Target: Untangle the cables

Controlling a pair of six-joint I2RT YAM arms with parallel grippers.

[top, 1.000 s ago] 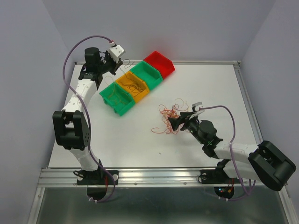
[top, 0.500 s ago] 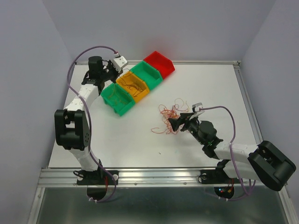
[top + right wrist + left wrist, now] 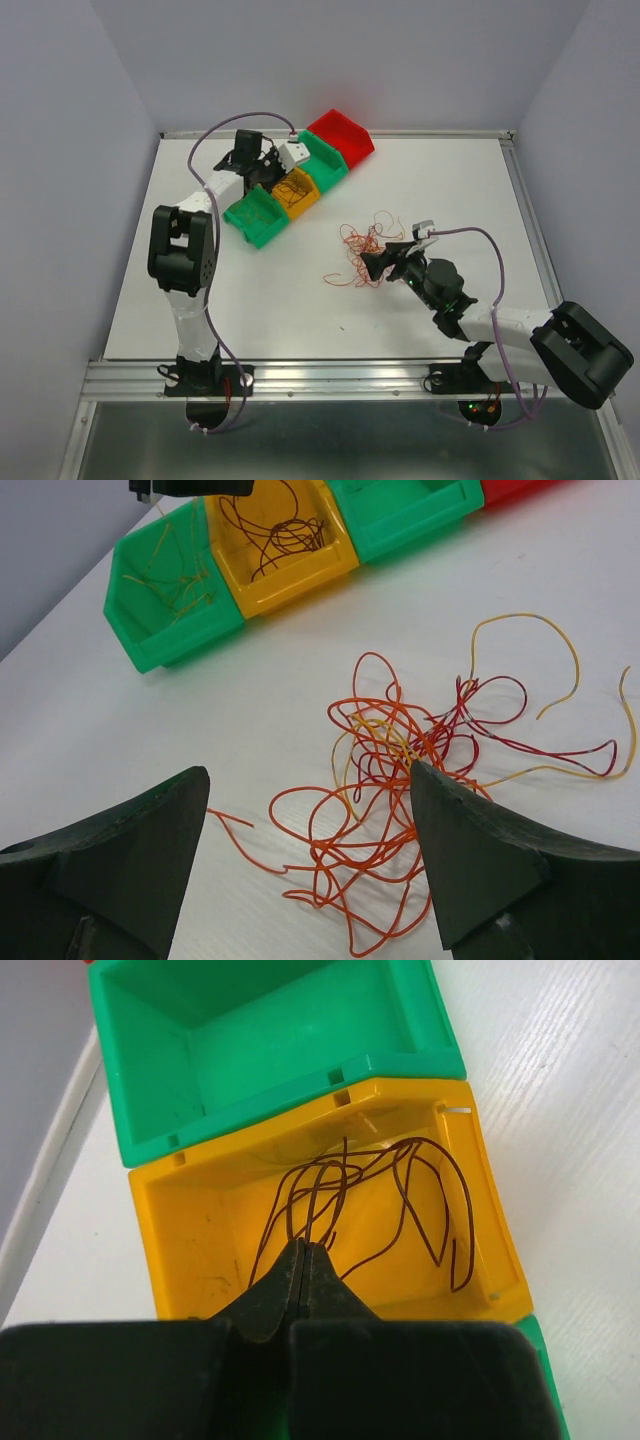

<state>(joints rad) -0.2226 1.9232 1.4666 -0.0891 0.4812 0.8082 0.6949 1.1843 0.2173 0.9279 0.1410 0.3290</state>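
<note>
Although the overhead view leaves the fingers unclear, the wrist cameras show them. The left gripper (image 3: pixel 303 1250) is pressed closed over brown cables (image 3: pixel 345 1160) in the yellow bin (image 3: pixel 175 1230), and whether it pinches one I cannot tell. The right gripper (image 3: pixel 308 775) is spread wide and empty near the tangled cables (image 3: pixel 385 750) on the table (image 3: pixel 500 600).

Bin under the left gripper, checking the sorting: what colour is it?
Yellow bin, clearest in left wrist view.

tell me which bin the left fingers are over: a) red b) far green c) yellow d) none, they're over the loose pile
c: the left wrist view shows the left fingers shut on brown wires that trail into the yellow bin, with a green bin just beyond it.
</note>
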